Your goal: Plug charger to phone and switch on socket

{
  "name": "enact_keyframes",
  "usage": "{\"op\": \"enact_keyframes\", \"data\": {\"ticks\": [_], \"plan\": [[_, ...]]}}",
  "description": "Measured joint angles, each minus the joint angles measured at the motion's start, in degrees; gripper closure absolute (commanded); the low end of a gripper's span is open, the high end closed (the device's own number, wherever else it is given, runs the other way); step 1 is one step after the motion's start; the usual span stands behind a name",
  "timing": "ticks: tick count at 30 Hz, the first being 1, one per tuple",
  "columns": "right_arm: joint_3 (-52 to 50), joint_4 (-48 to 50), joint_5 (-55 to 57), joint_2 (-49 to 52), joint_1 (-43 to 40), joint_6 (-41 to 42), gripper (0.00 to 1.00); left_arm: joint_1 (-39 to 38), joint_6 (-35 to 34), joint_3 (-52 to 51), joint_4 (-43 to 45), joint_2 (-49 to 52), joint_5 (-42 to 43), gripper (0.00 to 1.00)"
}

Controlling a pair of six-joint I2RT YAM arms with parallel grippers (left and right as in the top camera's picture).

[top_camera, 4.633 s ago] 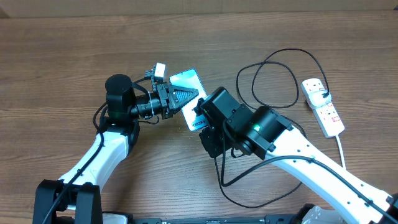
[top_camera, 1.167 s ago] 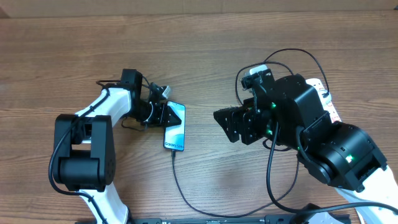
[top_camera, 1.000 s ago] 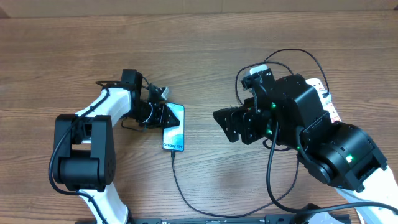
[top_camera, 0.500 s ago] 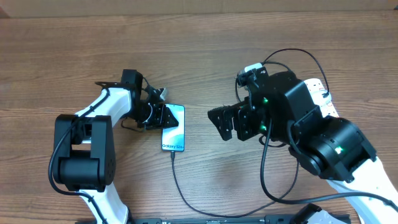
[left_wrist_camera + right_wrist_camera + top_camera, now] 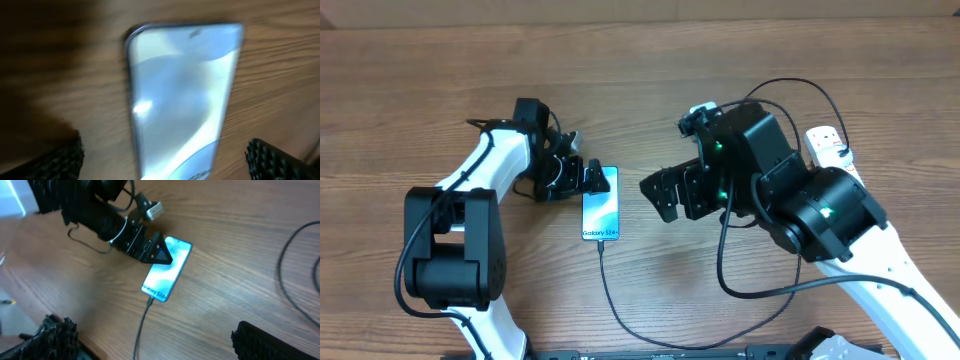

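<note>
Phone [image 5: 601,203] lbl "Galaxy S24+", charger [image 5: 604,280] at its btm end, L gripper [image 5: 590,180] spread, R gripper [image 5: 655,198] spread

The right arm [image 5: 810,205] is covering most of the socket [image 5: 827,142] and its switches. In the left wrist view, the phone [image 5: 180,95] is blurring and running off the bottom edge.

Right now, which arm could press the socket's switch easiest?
Probably the right: the socket lies close beside it, while the left gripper sits far across at the phone.
</note>
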Motion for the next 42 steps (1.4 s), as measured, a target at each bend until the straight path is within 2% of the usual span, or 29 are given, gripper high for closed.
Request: {"op": "enact_keyframes", "data": {"ticks": [1, 4, 8, 9, 13, 16, 22, 32, 37, 42], "plan": [[0.0, 0.35, -0.87, 0.33, 0.0, -0.02, 0.0, 0.0, -0.02, 0.81, -2.34, 0.13, -1.62, 0.0], [0.0, 1.09, -2.58, 0.96, -0.02, 0.02, 0.38, 0.0, -0.04, 4.68, -9.25, 0.24, -6.34, 0.0], [0.04, -0.28, -2.84, 1.22, -0.02, -0.24, 0.72, 0.0, -0.74, 12.76, -14.53, -2.14, -10.16, 0.0], [0.07, -1.11, -2.56, 1.22, -0.04, 0.09, 0.79, 0.0, -1.16, 14.16, -14.91, -3.23, -10.62, 0.0], [0.22, -6.38, 1.73, 1.22, -0.76, 4.15, 0.91, -0.26, -2.19, 19.37, -15.23, -13.79, -11.82, 0.0], [0.22, -11.52, 6.34, 1.22, -2.71, 8.55, 0.96, -0.46, -3.13, 21.22, -15.52, -25.2, -12.5, 0.0], [0.24, -17.4, 12.52, 1.33, -13.55, 16.2, 0.96, -3.39, -5.2, 22.56, -22.29, -42.69, -17.27, 0.0], [0.24, -18.27, 15.34, 3.39, -38.4, 19.02, 0.96, -5.16, -10.82, 14.51, -24.06, -55.93, -26.36, 0.0], [0.24, -18.23, 15.72, 8.68, -46.99, 18.88, 0.96, -5.16, -14.53, 8.15, -24.17, -62.01, -29.59, 0.0], [0.24, -17.42, 14.73, 16.15, -52.54, 17.62, 0.96, -5.16, -18.4, 6.03, -26.27, -64.08, -33.79, 0.0]]}}
